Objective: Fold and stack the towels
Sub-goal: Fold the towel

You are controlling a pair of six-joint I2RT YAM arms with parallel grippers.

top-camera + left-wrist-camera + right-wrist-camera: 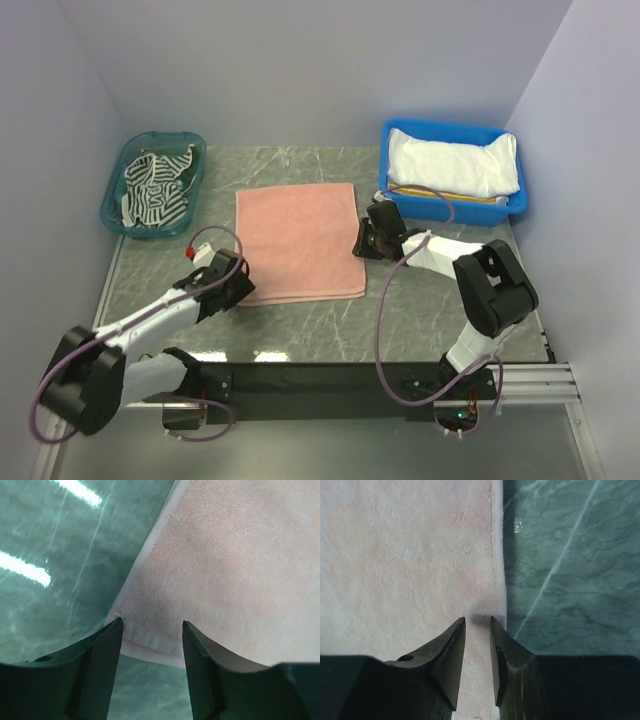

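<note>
Left fingers (102, 650): apart, straddling the pink towel (240, 570) at its near-left corner, cloth flat between them.
Right fingers (451, 645): narrow gap, tips at the towel's right hem; a pinch cannot be told.
Table (300, 335): green marble, bare strips round the towel; plain walls (300, 60) close on three sides.
Pink towel: spread flat, centre.
Blue bin (455, 130): back right, holds white towel (450, 165).
Teal bin (115, 190): back left, holds crumpled striped towel (155, 190).
</note>
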